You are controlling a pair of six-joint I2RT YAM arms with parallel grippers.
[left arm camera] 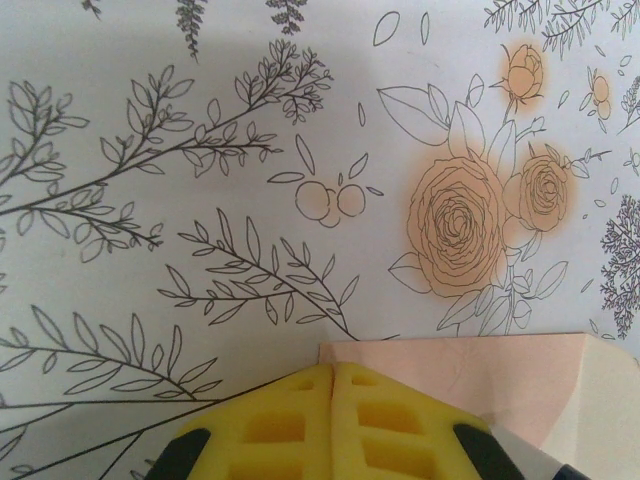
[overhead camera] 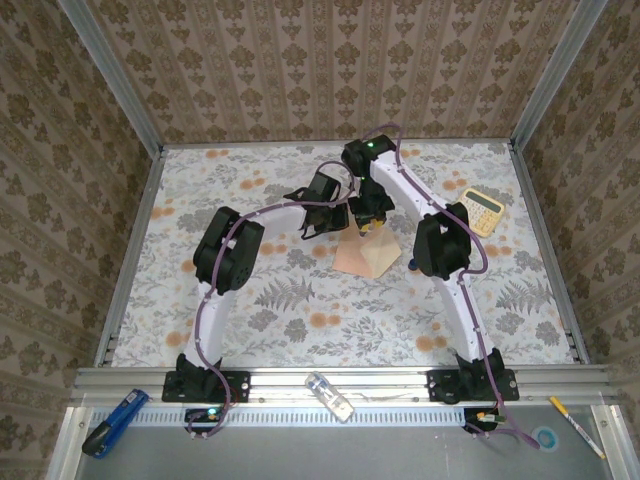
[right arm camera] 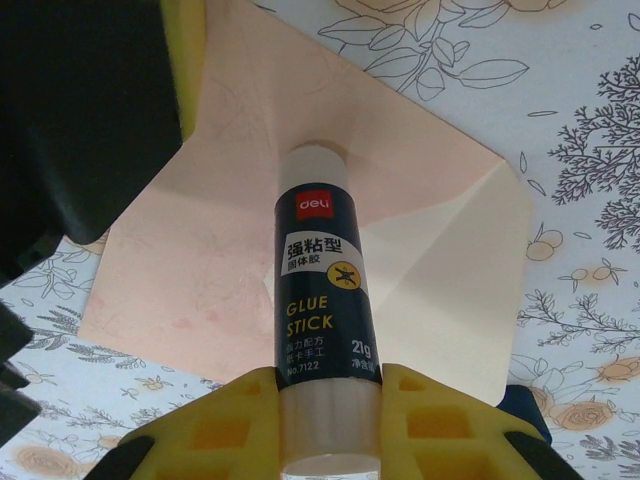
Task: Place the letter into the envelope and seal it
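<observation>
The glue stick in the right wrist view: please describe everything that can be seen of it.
The glue stick is a slim cylinder with a dark navy label bearing a red logo, Chinese characters and yellow "GLUE STICK" lettering. Both ends look like whitish, translucent plastic. The yellow right pincer clamps its near end. Its far end points over the salmon-pink envelope; whether it touches the paper cannot be told.

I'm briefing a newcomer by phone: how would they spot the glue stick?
Start at the floral table, then the pink envelope at its middle. Over it, the right gripper clamps a dark-labelled glue stick, a cylinder, unlike the paper beneath.
</observation>
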